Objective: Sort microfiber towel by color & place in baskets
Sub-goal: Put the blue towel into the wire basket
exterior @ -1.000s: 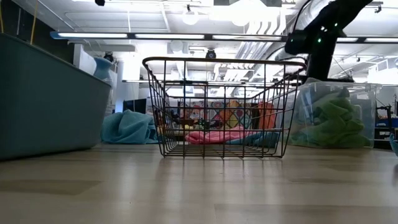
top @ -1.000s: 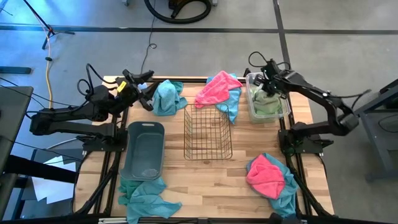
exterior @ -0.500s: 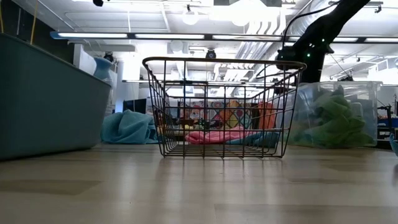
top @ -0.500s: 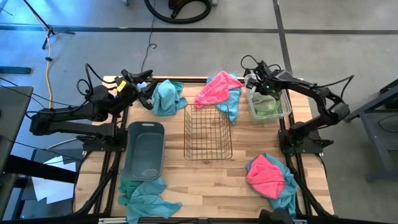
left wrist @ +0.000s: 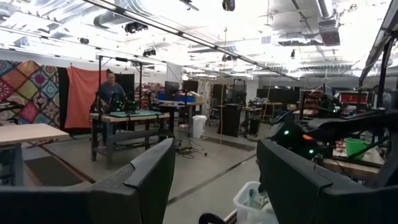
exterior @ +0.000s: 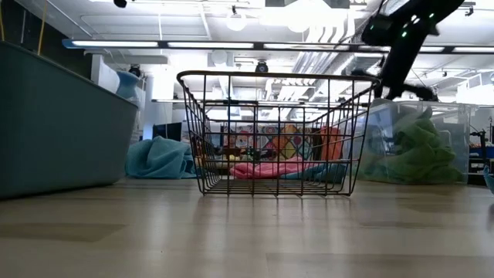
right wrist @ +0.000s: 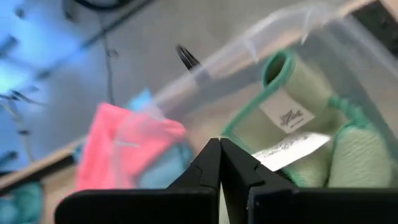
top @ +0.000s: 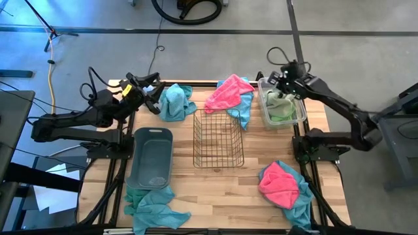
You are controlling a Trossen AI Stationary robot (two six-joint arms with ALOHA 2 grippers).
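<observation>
From the high view, your right tool (top: 282, 83) sits over the clear bin (top: 297, 121) at about two o'clock on the worktop (top: 251, 189), with the green towel (top: 281, 111) lying inside it. I judge the green drop is done and you are between picks. The left tool (top: 155, 98) waits at ten o'clock, just beside a teal towel (top: 175, 101). The wire basket (top: 218, 138) at centre and the grey tub (top: 151, 156) at eight o'clock hold nothing I can see. A pink towel (top: 228, 94) on teal lies at twelve, another pink towel (top: 278, 184) on teal at four, and more teal cloth (top: 153, 207) at seven. Your next move, as I read it, calls for lifting clear of the bin wall and reaching for the twelve o'clock pink without dragging the teal under it.

The low view shows what the top view cannot: the right arm above the bin's rim, and the green pile filling much of the bin.

The left wrist view shows the fingers (left wrist: 146, 177) spread wide with nothing between them, facing the room, where a person (left wrist: 112, 93) stands at a far bench.

The right wrist view alone settles that tool: fingers (right wrist: 205, 171) pressed together, empty, the green towel's label just beyond the tips.
</observation>
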